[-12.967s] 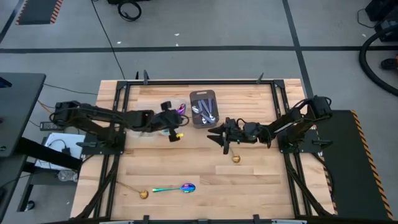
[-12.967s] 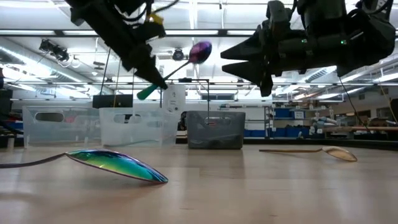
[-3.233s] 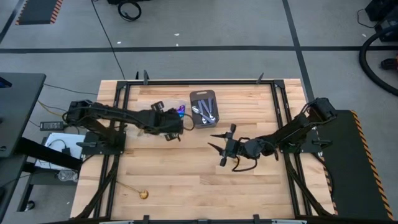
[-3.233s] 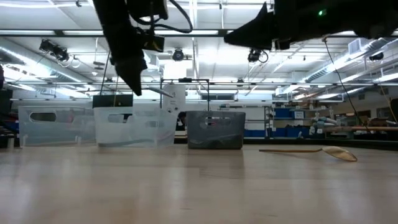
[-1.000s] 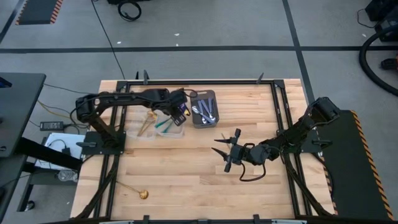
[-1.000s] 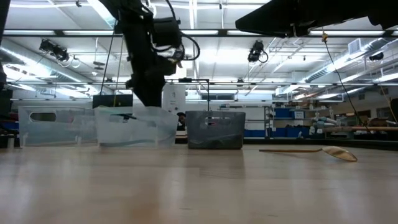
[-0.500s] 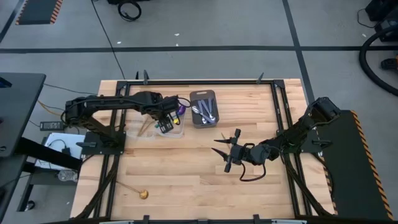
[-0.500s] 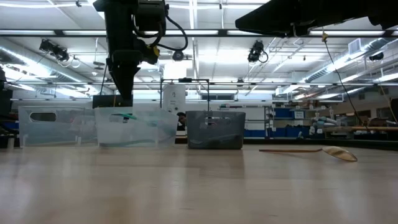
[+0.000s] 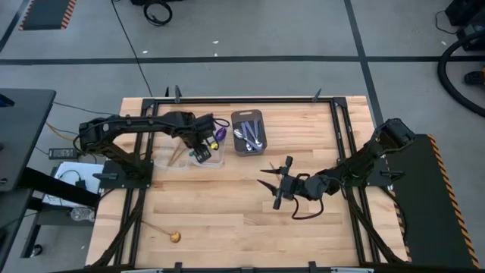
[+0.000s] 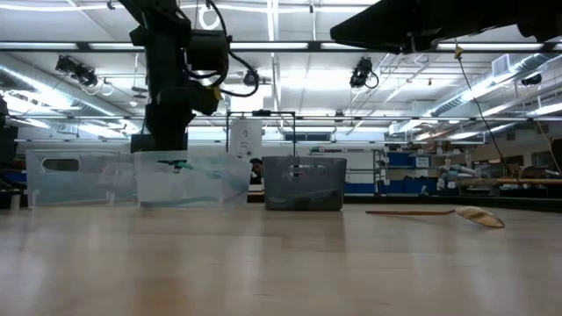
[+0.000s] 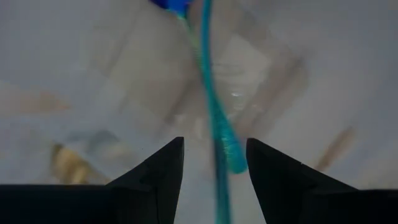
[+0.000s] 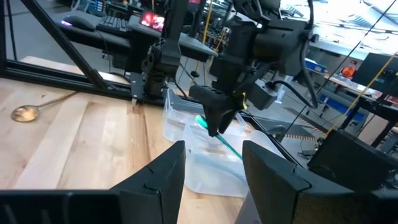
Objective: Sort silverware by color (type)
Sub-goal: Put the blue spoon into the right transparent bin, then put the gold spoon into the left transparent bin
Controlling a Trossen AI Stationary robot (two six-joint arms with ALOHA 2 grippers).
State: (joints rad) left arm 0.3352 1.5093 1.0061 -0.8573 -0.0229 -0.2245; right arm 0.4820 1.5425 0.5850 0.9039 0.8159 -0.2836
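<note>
My left gripper [image 9: 201, 153] hangs open, pointing down, over a clear plastic container [image 9: 198, 157] at the table's far left. A rainbow spoon with a teal handle [image 11: 214, 124] lies in that container below the fingers; its handle [image 12: 225, 144] also shows in the right wrist view. A gold spoon [image 9: 179, 154] lies in the clear container beside it. Silver spoons [image 9: 250, 135] lie in the dark gray tray [image 9: 236, 144]. Another gold spoon [image 9: 174, 236] lies on the table near the front left. My right gripper [image 9: 274, 186] waits open and level at mid-table, with nothing between its fingers.
A purple spoon bowl [image 9: 217, 135] shows at the container's far right corner. The clear containers [image 10: 189, 178] and the tray [image 10: 304, 184] stand in a row at the table's far side. A black frame [image 9: 242, 99] runs along the table's edges. Bare wood lies in the middle and near part.
My left gripper has gone from the container's far right corner a little to the left and down, and has tipped more steeply downward. It now stands over the teal-handled spoon, which has gone from the table into the container. My right gripper has moved a little and risen.
</note>
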